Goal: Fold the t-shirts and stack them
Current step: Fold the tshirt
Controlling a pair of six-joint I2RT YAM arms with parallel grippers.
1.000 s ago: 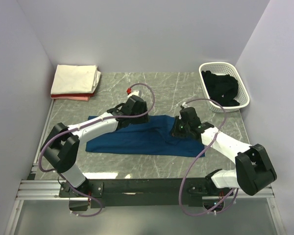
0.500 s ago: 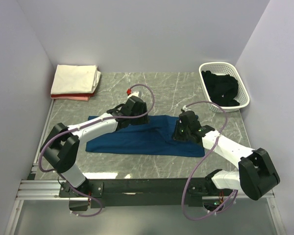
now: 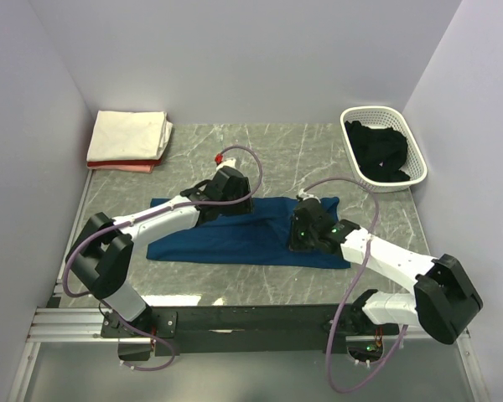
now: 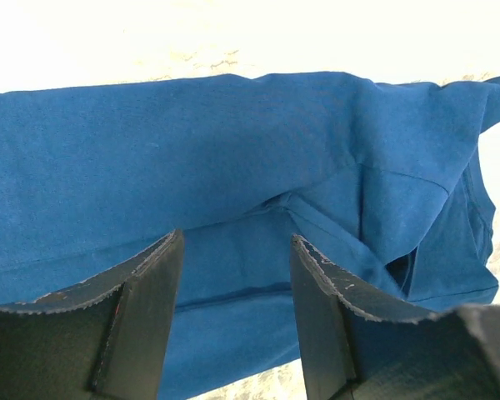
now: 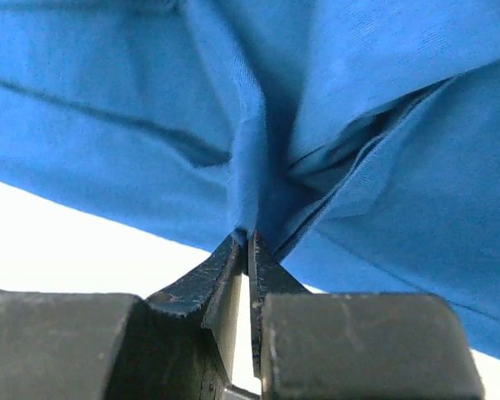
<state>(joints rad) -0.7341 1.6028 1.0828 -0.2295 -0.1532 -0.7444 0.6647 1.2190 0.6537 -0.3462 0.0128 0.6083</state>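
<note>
From above, the navy blue cloth t-shirt [image 3: 235, 239] lies long-axis left-to-right on the grey marble table [image 3: 302, 151] beneath both arms; the left wrist view shows the left jaws parted and empty over it, the right wrist view the right jaws narrow, seemingly pinching its gathered fold.

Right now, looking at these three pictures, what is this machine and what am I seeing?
These are two robot arms bolted at the near edge of a grey marble-patterned table. The wide picture looks down from above and behind them; the two close-ups come from a camera on each wrist. A dark blue cloth t-shirt lies spread in the middle. The right hand is pinched shut on a fold of it; the left hand stands open over it, empty. At far left sits a folded cream-white shirt on a pink-red one. At far right, a white plastic lattice basket holds a black shirt.
</note>
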